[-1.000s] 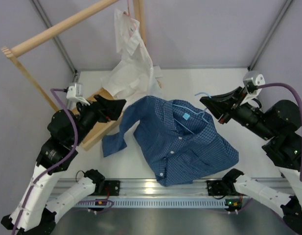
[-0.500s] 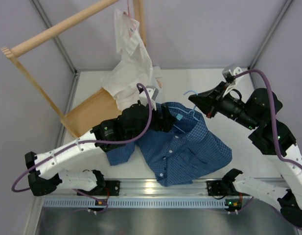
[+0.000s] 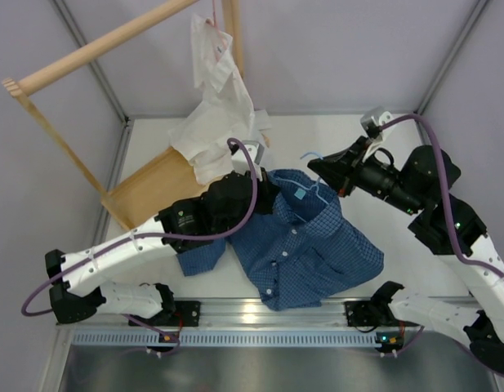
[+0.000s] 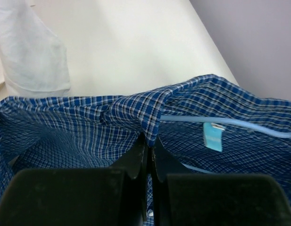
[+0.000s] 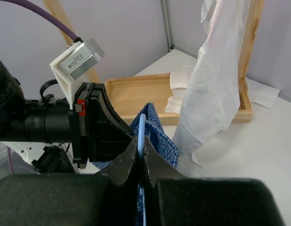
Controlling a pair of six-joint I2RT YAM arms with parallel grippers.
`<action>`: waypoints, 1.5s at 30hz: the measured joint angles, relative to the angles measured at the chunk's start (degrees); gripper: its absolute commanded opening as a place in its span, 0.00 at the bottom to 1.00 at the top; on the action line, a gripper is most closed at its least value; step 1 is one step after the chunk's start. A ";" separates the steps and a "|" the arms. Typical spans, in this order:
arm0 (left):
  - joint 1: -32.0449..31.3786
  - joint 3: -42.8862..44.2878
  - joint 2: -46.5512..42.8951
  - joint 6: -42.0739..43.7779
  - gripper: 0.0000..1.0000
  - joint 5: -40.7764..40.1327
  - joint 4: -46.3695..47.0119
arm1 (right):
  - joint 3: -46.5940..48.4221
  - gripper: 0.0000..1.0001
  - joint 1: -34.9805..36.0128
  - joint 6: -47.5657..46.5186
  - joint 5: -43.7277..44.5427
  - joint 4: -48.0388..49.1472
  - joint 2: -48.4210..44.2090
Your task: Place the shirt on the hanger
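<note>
White table (image 3: 296,132) under shirt (image 3: 317,245), wooden tray (image 3: 149,192)

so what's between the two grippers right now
The shirt collar, with the hanger wire across it; the left wrist view shows it best.

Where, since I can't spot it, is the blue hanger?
Top view, centre-right: the hanger lies inside the shirt's collar, its hook end pinched by the right pincer.

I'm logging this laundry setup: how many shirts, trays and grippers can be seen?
Shirts: 2, the blue checked shirt and the white shirt
Trays: 1, the wooden tray
Grippers: 2, the left gripper and the right gripper
Total: 5
</note>
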 measured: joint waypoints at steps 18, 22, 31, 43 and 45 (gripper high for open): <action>-2.45 -1.07 -3.23 0.48 0.03 -1.27 -0.04 | -0.44 0.00 3.06 -1.57 8.13 1.25 3.26; -2.45 -1.90 -5.20 0.76 0.18 -2.38 0.00 | -0.44 0.00 3.06 -1.55 8.90 1.42 1.60; -2.45 0.92 -6.95 10.91 0.98 1.84 -0.87 | -0.44 0.00 3.06 -2.45 8.37 1.81 1.01; -2.45 -0.50 -13.55 48.37 0.89 33.77 -0.39 | 0.39 0.00 3.06 -5.07 -9.25 -6.12 -6.71; -2.45 -0.48 -12.37 51.95 0.88 38.49 -0.44 | 2.03 0.00 3.06 -5.84 -12.22 -8.37 -6.75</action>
